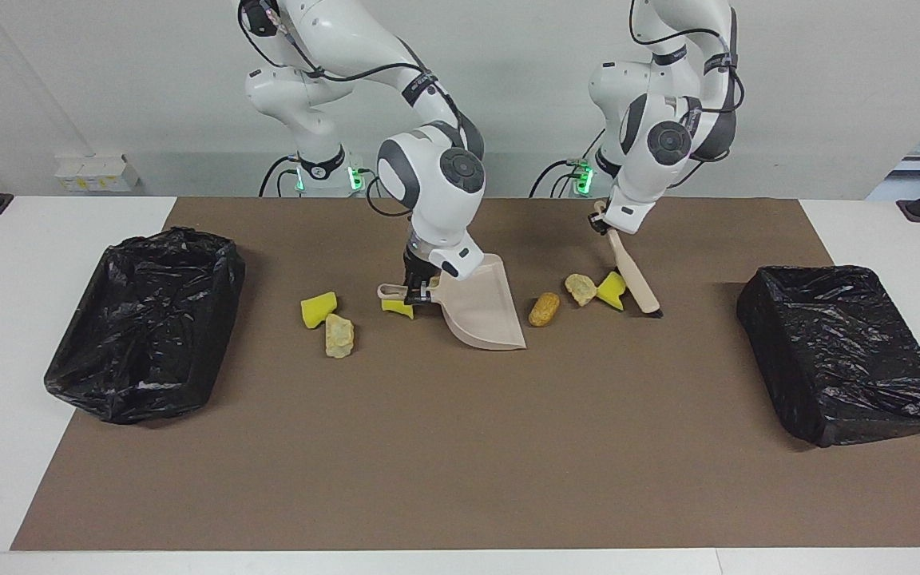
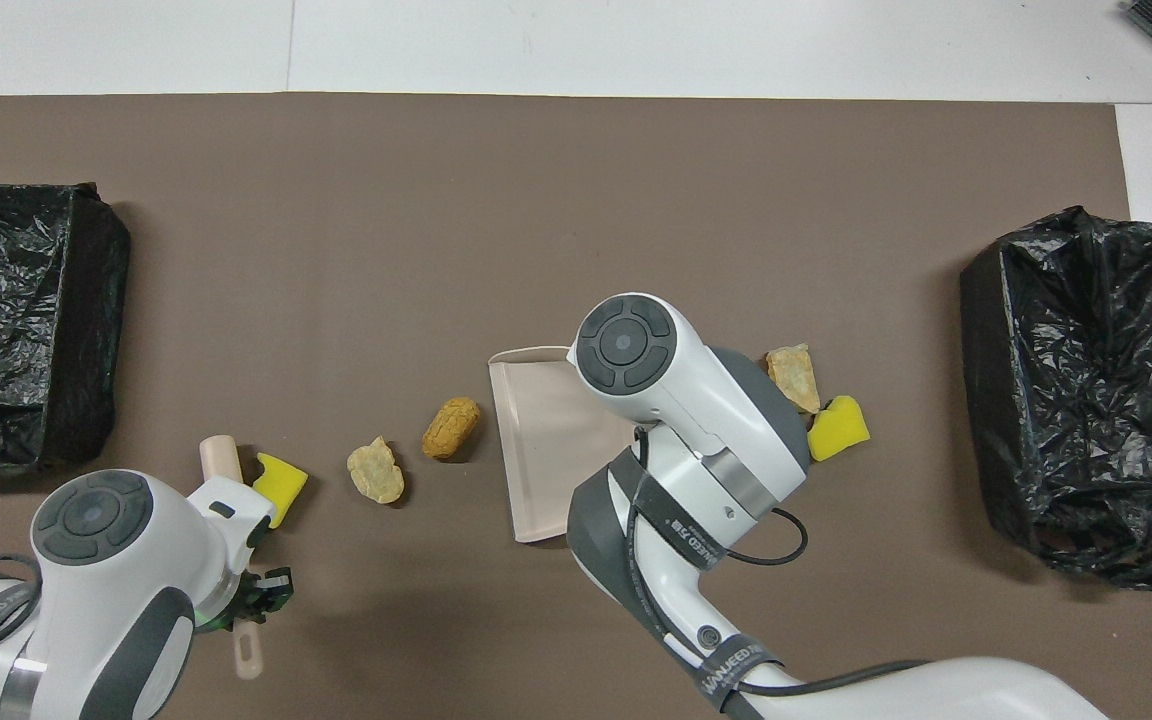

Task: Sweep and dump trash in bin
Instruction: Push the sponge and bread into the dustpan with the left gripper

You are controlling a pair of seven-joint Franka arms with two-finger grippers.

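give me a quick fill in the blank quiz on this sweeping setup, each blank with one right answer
1. The right tool is shut on the handle of the beige ____.
2. The left tool holds the brush, whose bristles rest on the mat beside a ____ sponge wedge.
3. The golden-brown lump lies between the dustpan and the pale ____.
4. A bin lined with ____ plastic stands at each end of the table.

Missing words: dustpan; yellow; chunk; black

You're in a robotics lab: two white arms [image 1: 428, 184] bolted at a white table [image 1: 21, 255], brown mat [image 1: 460, 439], bare walls.
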